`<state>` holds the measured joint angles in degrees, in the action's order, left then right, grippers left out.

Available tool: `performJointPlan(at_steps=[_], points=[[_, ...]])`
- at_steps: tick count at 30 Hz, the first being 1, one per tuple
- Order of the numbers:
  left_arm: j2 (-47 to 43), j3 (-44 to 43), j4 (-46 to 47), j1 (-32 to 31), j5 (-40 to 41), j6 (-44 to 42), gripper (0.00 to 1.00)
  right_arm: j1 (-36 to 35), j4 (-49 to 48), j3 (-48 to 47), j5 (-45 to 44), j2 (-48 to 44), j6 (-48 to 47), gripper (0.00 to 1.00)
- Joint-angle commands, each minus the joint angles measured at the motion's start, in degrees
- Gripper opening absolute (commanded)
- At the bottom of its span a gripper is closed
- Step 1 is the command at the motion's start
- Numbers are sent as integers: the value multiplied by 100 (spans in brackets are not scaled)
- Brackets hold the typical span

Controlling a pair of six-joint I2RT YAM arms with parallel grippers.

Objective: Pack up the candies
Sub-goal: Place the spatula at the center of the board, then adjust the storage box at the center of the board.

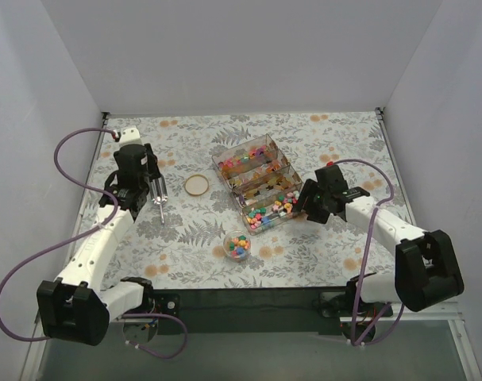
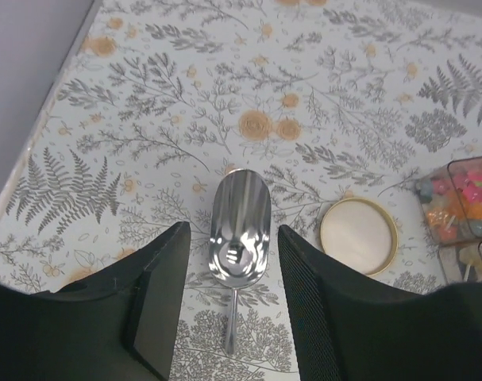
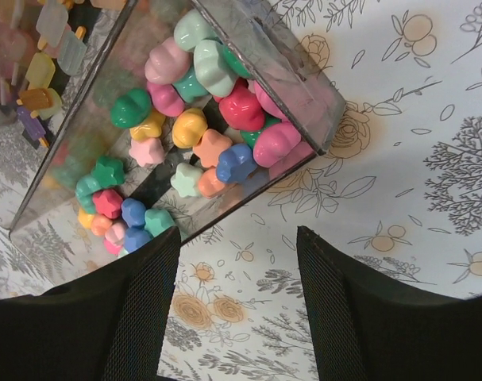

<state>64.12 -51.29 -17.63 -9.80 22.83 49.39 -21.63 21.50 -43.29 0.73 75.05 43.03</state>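
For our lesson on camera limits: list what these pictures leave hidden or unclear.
Left wrist view: the clear box is cut off by the right edge.
Right wrist view: its far compartments blur and run off the top edge.
Top view: candies in the small cup are too small to count.

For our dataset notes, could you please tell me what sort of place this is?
Probably a robot-lab test cell: white walls enclose a fern-print tablecloth, the left arm and right arm stand at its near edge, and a clear box holds candies.
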Motion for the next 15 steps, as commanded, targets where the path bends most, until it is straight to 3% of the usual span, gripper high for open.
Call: performJointPlan(at_steps=[1,8,9,12,15], points=[[-276,-233,-224,40,389,106,48,-96,-155,-110,-205,194,697,66],[-487,-198,-180,-74,301,10,59,-114,-181,-434,-179,738,1111,52],[-497,-128,-110,-109,310,-25,71,-114,-181,-505,-170,783,1120,50],[-567,31,13,-197,468,-17,89,-114,-76,-724,-275,1020,1112,38],[-637,268,84,-250,433,-175,91,-26,91,-944,-486,1223,893,23]])
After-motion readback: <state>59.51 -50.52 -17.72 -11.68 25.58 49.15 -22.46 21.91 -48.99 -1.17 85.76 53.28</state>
